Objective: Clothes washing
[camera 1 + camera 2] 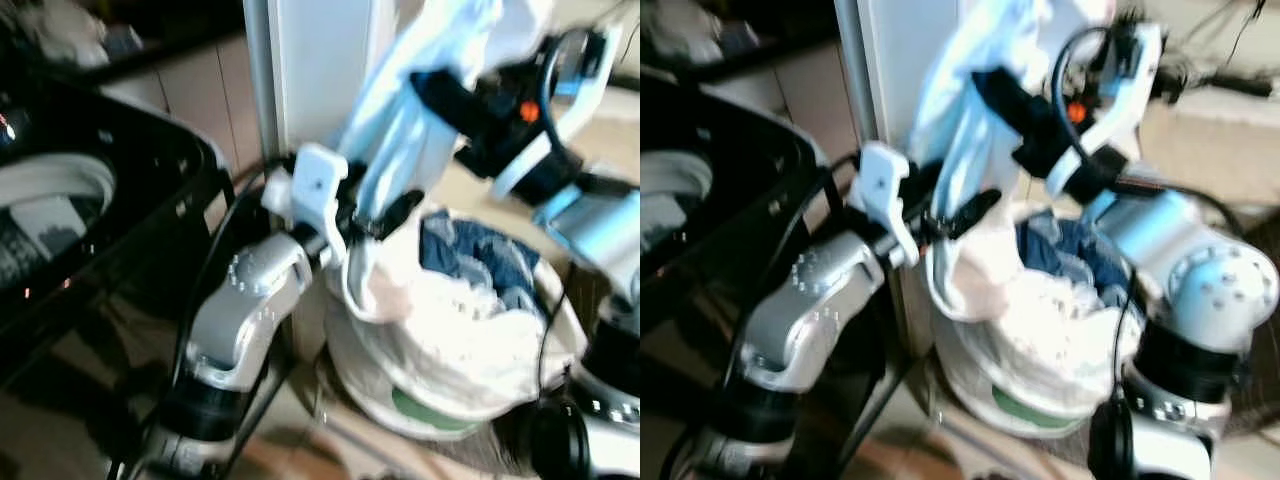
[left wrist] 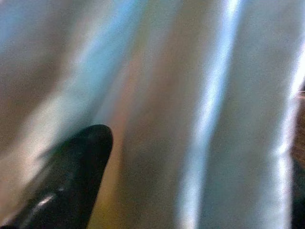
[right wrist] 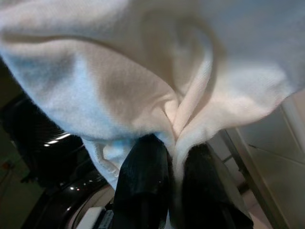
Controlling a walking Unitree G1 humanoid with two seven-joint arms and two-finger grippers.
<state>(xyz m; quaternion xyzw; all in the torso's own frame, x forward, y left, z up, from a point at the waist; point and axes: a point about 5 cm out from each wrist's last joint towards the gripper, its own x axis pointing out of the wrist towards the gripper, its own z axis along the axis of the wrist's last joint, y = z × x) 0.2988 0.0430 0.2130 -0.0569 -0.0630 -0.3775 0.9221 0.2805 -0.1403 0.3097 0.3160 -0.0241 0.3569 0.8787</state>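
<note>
Right claw [image 3: 174,157] pinching white garment [image 3: 143,71]

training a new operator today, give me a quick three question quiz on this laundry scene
1. True or false: the right pincer is shut on the pale garment.
2. What holds the remaining laundry: A) the washing machine, B) the basket, C) a drawer?
3. What dark blue item lies on top of the pile?

Key: 1 true. 2 B. 3 it looks like denim, perhaps jeans. The left pincer also presses into the garment.
</note>
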